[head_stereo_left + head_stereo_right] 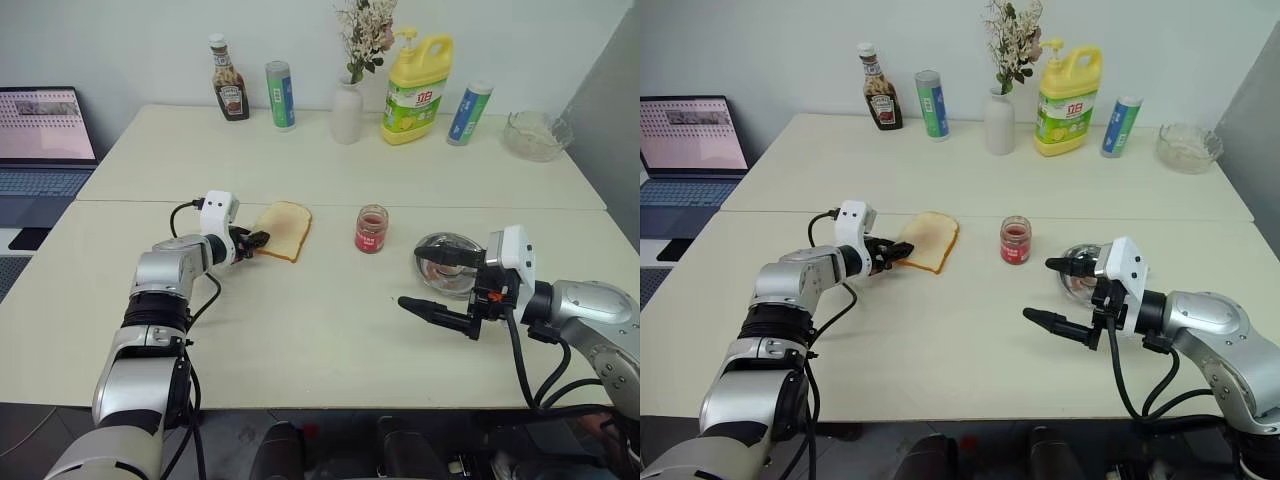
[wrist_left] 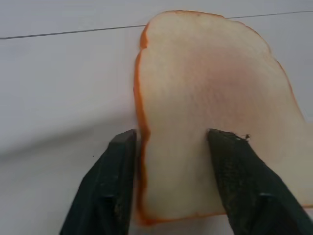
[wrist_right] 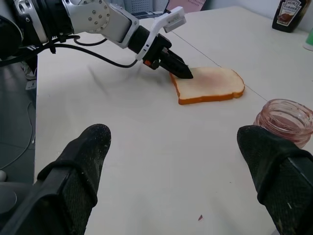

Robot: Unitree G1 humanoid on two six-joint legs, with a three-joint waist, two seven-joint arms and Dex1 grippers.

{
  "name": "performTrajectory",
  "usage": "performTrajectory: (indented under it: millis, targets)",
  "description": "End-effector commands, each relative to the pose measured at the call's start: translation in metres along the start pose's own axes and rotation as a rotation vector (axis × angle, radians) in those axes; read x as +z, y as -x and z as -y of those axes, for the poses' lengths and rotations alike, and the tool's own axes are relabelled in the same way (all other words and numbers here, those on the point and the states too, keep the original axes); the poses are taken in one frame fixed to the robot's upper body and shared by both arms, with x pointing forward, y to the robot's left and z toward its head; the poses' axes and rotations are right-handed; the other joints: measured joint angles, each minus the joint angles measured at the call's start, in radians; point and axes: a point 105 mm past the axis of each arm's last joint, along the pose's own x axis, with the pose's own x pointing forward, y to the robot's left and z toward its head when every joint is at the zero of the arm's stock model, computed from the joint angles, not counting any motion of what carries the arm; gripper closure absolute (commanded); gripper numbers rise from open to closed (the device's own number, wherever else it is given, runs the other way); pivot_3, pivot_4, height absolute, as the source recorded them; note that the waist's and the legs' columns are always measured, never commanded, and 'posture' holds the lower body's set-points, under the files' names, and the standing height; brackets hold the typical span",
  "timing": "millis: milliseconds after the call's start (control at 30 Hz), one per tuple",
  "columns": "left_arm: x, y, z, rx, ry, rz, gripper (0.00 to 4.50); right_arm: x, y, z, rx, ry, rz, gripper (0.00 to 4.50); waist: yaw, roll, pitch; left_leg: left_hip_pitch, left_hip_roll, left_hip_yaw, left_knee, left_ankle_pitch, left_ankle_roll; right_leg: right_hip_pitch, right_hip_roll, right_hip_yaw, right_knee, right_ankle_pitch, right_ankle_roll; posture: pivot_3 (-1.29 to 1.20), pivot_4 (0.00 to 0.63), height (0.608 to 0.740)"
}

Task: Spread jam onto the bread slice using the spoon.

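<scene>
The pale counter (image 1: 300,330) is two tops joined at a seam, set against a light wall; a laptop (image 1: 40,140) sits off its left edge; along the back stand a ketchup bottle (image 1: 229,80), two tubes, a white vase (image 1: 347,112), a yellow detergent jug (image 1: 415,90) and a glass bowl (image 1: 535,135). The bread (image 1: 283,229) lies flat left of centre; the left gripper (image 1: 255,240) is closing on its near corner, one finger on top; the jam (image 1: 371,229) stands just right; the right gripper (image 1: 1065,295) hangs wide open by a steel dish (image 1: 447,262); I cannot make out the spoon.
</scene>
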Motion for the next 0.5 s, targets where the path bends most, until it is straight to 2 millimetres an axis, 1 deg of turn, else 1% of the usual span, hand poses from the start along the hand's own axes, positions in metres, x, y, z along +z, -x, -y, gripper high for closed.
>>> performTrajectory:
  millis: [33, 167, 333, 500]
  targets:
    - [-0.007, -0.001, 0.004, -0.023, -0.029, -0.043, 3.22, 0.012, 0.000, -0.005, 0.012, 0.034, 0.042, 0.00, 0.000, 0.000, 0.000, 0.000, 0.000, 0.000, 0.000, 0.000, 0.000, 0.000, 0.000, 0.000, 0.000, 0.000, 0.000, 0.00, 0.150, 0.740]
    - [-0.011, -0.001, 0.007, -0.037, -0.025, -0.055, 4.42, 0.012, -0.001, -0.005, 0.010, 0.030, 0.040, 0.00, 0.000, 0.000, 0.000, 0.000, 0.000, 0.000, 0.000, 0.000, 0.000, 0.000, 0.000, 0.000, 0.000, 0.000, 0.000, 0.00, 0.150, 0.740]
    - [-0.008, 0.002, 0.009, -0.055, -0.002, -0.042, 4.47, 0.012, -0.001, -0.006, 0.005, 0.028, 0.033, 0.00, 0.000, 0.000, 0.000, 0.000, 0.000, 0.000, 0.000, 0.000, 0.000, 0.000, 0.000, 0.000, 0.000, 0.000, 0.000, 0.00, 0.150, 0.740]
    - [0.000, 0.015, 0.017, -0.123, 0.032, -0.021, 4.47, 0.013, 0.000, -0.005, 0.000, 0.025, 0.031, 0.00, 0.000, 0.000, 0.000, 0.000, 0.000, 0.000, 0.000, 0.000, 0.000, 0.000, 0.000, 0.000, 0.000, 0.000, 0.000, 0.00, 0.150, 0.740]
